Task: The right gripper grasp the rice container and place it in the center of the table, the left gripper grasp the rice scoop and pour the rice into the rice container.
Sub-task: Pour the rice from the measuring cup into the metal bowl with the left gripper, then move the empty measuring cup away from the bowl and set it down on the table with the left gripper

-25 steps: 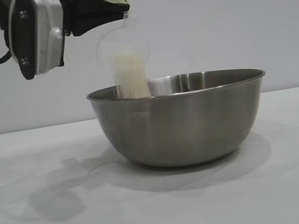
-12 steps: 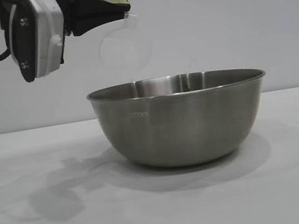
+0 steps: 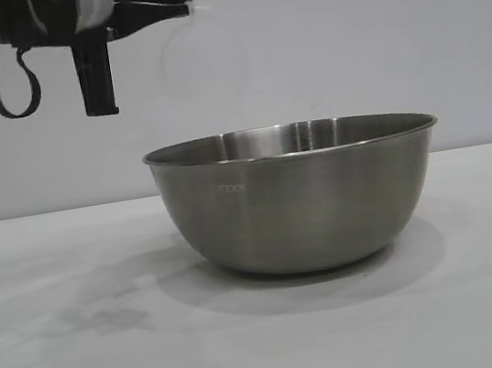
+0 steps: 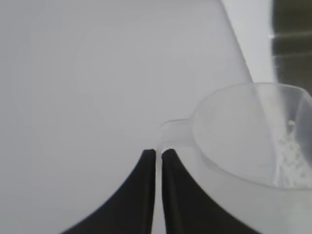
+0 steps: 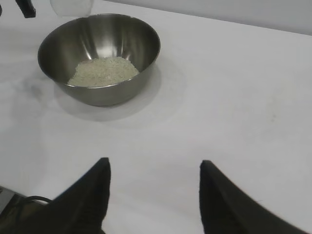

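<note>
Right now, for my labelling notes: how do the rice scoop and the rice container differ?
The rice scoop is small, translucent plastic; the rice container is a far larger steel bowl. The scoop hangs in the air, its tab pinched by the left gripper; the container stands on the table. The scoop holds a few grains; the container holds the rice. Both are round and open-topped.

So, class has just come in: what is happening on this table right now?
The left hand holds the rice scoop by its little tab handle, raised above and beside the rice container. The scoop is almost empty, with only a few grains clinging inside. The rice lies in a heap at the bottom of the container, which stands on the table. The right hand hangs open, well away from the container and holding nothing.
</note>
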Robot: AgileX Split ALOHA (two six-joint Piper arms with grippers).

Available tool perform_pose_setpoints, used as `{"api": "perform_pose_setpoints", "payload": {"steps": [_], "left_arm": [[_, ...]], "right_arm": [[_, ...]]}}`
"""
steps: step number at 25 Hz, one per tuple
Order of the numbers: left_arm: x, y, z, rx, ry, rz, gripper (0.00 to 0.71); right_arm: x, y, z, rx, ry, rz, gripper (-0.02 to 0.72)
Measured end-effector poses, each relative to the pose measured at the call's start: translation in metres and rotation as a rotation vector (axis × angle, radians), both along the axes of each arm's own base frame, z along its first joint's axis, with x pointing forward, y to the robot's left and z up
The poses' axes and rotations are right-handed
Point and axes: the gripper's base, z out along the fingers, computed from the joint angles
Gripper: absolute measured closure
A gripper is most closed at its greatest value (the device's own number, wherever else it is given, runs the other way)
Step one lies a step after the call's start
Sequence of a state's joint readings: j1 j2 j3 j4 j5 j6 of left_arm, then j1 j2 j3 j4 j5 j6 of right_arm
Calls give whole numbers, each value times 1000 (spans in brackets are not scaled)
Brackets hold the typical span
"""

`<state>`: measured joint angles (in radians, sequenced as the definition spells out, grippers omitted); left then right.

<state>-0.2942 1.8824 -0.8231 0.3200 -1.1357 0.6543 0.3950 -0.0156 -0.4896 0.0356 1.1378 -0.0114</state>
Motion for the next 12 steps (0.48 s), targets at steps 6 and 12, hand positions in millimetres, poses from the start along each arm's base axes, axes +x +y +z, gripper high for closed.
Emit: {"api": "perform_pose_setpoints", "payload": {"steps": [6, 12], "left_arm": [[9, 49, -8, -444, 238, 196, 710], [-18, 66, -40, -521, 402, 286, 710]], "right_arm": [[0, 0, 0, 0, 0, 0, 313], [0, 0, 0, 0, 0, 0, 313]]}}
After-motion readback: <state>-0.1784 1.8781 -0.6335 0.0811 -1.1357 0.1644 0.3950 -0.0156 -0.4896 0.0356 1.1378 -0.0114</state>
